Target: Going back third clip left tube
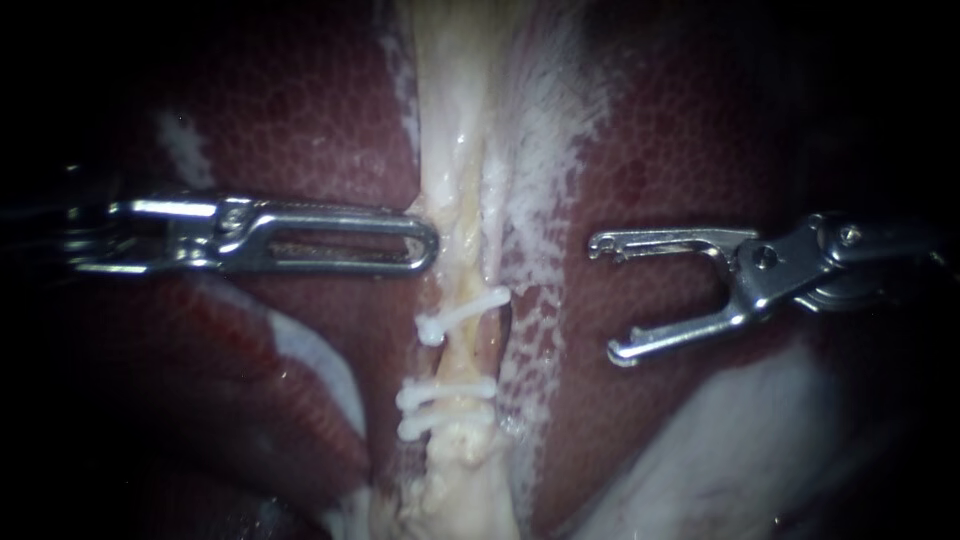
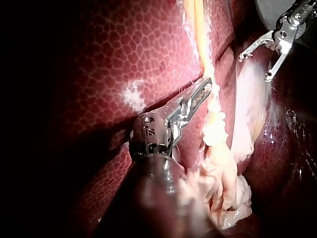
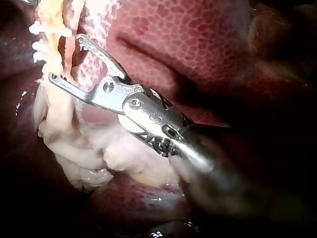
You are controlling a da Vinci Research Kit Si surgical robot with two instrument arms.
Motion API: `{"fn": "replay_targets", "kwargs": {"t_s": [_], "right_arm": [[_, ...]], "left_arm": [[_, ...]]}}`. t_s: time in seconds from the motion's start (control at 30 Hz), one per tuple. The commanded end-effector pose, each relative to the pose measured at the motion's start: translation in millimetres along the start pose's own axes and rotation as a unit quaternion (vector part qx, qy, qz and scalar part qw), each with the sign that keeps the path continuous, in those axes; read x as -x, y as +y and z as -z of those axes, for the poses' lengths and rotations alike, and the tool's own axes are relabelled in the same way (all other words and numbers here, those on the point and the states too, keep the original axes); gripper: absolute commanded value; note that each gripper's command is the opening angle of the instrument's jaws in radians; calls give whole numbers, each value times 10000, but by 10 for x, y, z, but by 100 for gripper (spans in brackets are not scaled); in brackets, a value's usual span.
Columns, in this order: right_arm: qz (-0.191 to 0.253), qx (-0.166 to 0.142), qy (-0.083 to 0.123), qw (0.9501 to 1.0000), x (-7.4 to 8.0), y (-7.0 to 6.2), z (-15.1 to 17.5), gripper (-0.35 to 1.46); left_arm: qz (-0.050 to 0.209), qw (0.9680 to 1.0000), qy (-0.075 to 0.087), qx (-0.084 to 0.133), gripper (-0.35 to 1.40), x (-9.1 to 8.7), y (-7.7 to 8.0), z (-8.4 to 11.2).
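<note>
A pale tube [image 1: 455, 150] runs down the middle of the endoscope view over the dark red liver [image 1: 300, 110]. Three white clips cross it: one slanted clip [image 1: 462, 310] and, below it, a close pair [image 1: 445, 392] [image 1: 440, 424]. My left instrument [image 1: 432, 243] lies level from the left, its slotted jaws shut on pale tissue at the tube's left edge, just above the clips. My right instrument [image 1: 605, 298] stands to the right of the tube, clear of it, with its jaws wide open and empty. In the right wrist view these open jaws [image 3: 64, 58] sit beside the clipped tube [image 3: 54, 99].
White filmy tissue [image 1: 545, 130] spreads over the liver right of the tube. A ragged pale lump [image 2: 223, 173] hangs at the tube's lower end. Pale glossy patches [image 1: 720, 440] lie at the lower right and lower left [image 1: 310, 360]. In the left wrist view, my right instrument [image 2: 254, 68] shows beyond the tube.
</note>
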Motion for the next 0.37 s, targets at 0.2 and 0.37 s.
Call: {"fn": "replay_targets", "kwargs": {"t_s": [0.2,0.37], "right_arm": [[0,2,1,10000,0,0,0,60],[0,2,1,10000,0,0,0,60]], "left_arm": [[-1,10000,2,-6,-35,0,0,2],[-1,10000,2,-7,-35,0,0,2]]}}
